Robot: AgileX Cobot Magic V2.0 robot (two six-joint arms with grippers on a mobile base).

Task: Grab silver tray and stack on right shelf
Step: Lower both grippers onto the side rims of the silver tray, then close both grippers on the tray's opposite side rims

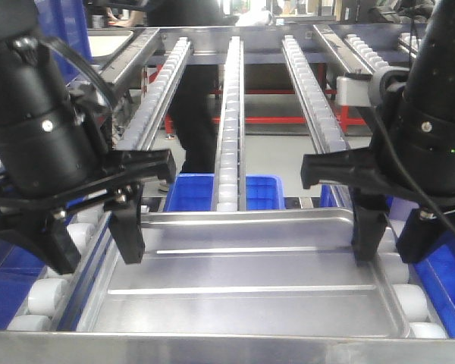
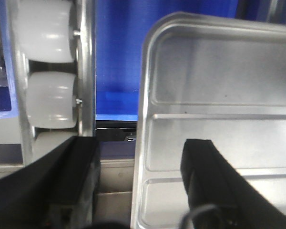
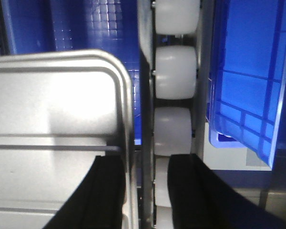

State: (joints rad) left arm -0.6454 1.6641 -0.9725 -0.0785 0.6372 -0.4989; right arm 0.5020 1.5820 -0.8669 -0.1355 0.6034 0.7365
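Silver tray (image 1: 250,280) lies level between the pincers, its long axis running from left pincer (image 1: 95,250) to right pincer (image 1: 390,246), each open and astride its own short rim (one finger inside, one outside by the white rollers (image 1: 47,296)); neither arm is nearer.

Bright, glare on silver tray (image 3: 52,112) (close-ups soft)
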